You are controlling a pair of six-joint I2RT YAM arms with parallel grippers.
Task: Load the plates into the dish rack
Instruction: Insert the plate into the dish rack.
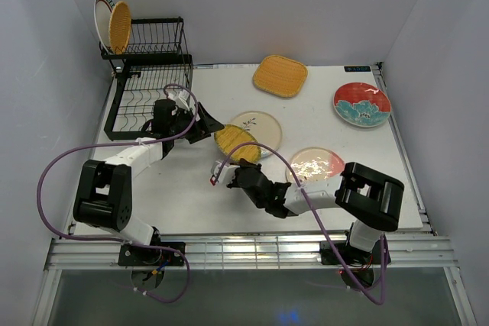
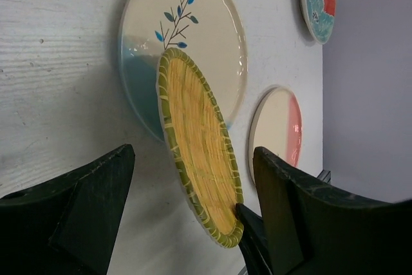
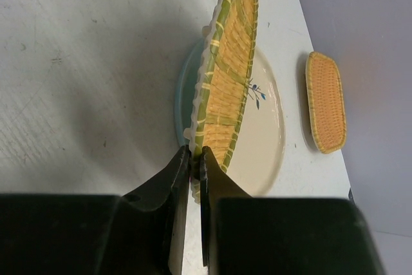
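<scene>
Right gripper (image 3: 195,154) clamps the near rim of the round woven plate (image 3: 228,75), tilted up over the cream-blue plate (image 1: 261,121) mid-table; left gripper (image 1: 200,126) gapes wide just left of it, near the dish rack (image 1: 149,56).

I can read no text, number or brand in any view, my two wrist cameras included. One small dark label (image 1: 357,68) sits at the table's (image 1: 191,196) far edge, upper right of the top view. Its lettering is too small to read.
</scene>
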